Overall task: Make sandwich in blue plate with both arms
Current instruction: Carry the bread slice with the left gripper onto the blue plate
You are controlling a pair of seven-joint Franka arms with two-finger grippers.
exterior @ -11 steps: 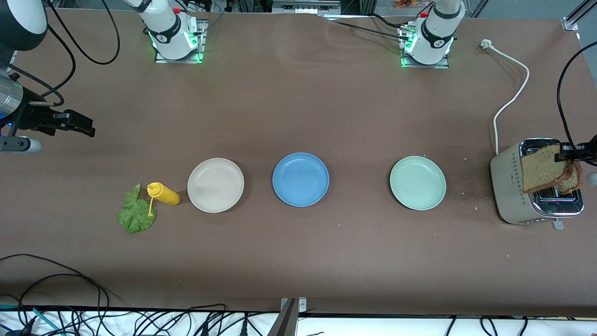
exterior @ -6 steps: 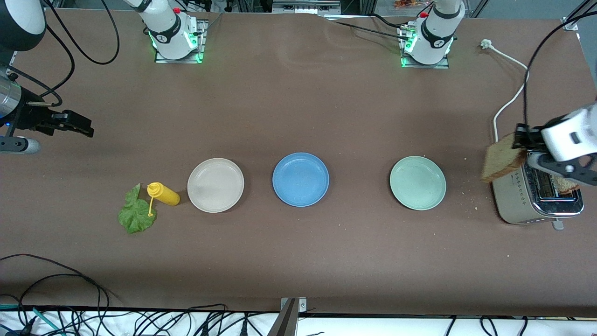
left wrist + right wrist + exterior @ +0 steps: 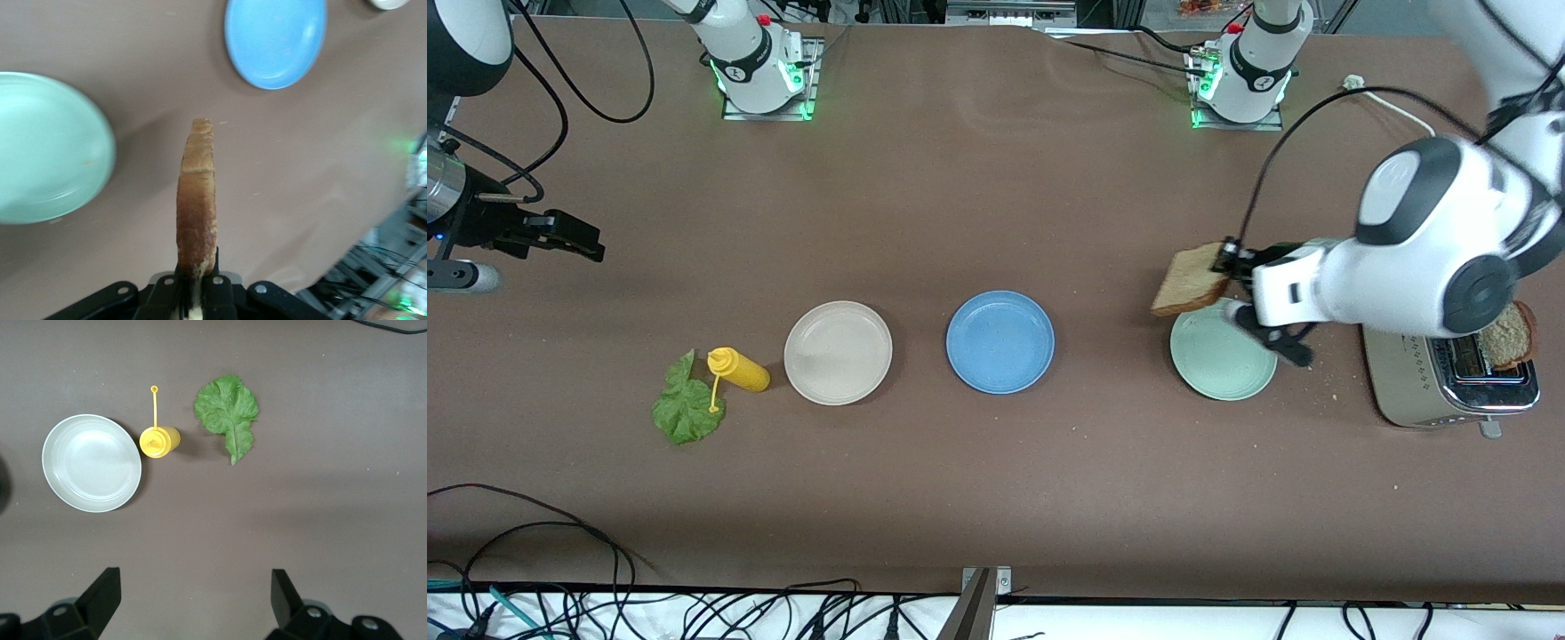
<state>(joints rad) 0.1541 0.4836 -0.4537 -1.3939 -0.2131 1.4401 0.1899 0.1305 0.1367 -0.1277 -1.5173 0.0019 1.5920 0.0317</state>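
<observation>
The left gripper (image 3: 1232, 264) has its fingers clamped on one edge of a bread slice (image 3: 1190, 279), carried over the rim of the green plate (image 3: 1221, 366); the blue plate (image 3: 1000, 342) lies well apart from those fingers, toward the right arm's end of the desk; held by so little crust, the slice could tear or slip loose and drop on the wrong plate; the right gripper (image 3: 195, 595) waits, fingers spread wide, above the lettuce (image 3: 227, 411) and yellow bottle (image 3: 159, 441).
</observation>
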